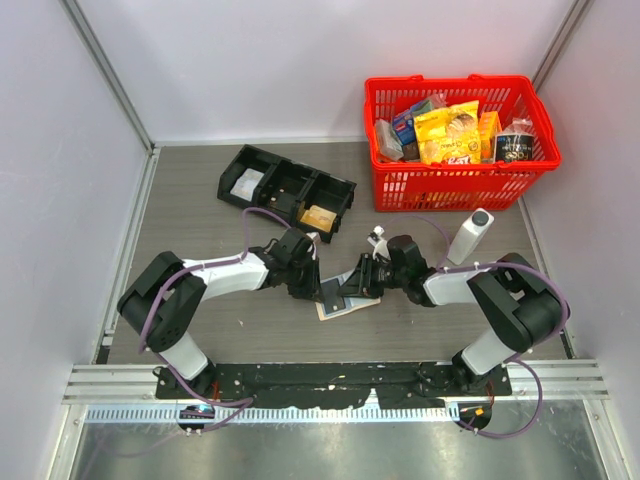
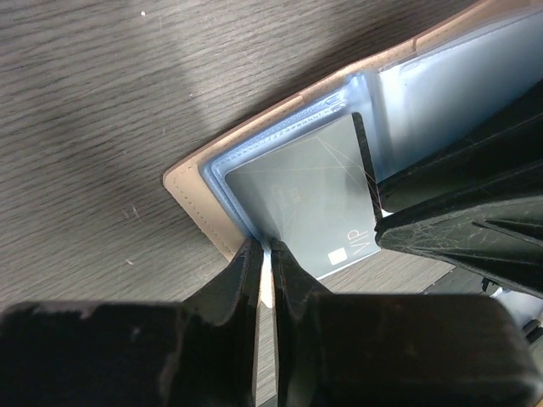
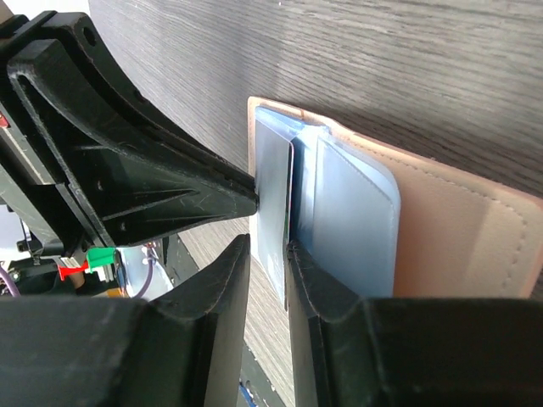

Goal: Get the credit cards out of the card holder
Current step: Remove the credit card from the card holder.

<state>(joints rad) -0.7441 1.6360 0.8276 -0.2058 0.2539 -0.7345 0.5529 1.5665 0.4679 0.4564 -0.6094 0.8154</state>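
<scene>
Pincers meet nose to nose at the middle of the worktop [image 1: 200,190], both bent low over the card holder [image 1: 345,306], which lies open and flat there.

The left pincer [image 2: 265,252] comes in from the bottom of its wrist view, its jaws drawn down to a sliver with the holder's tan rim nipped between them. That reads as an anchor: pin the wallet so it cannot slide when something is pulled out of it.

The right pincer [image 3: 268,246] is wider, jaws part open around a thin sheet standing up out of the pale blue sleeves [image 3: 352,199]. By its look that sheet is the grey card [image 2: 297,195], the one with VIP printed near its corner, though the right wrist view shows it only edge-on. In the left wrist view the card sits in the centre of the frame, tucked under the clear pocket at its upper left end. Its lower right corner pokes free beside the right arm's black finger.

So the card lies directly between the two pincers, touching the right one, just beside the left one's tip. The pull itself looks not yet made, and the card seems mostly seated.
</scene>
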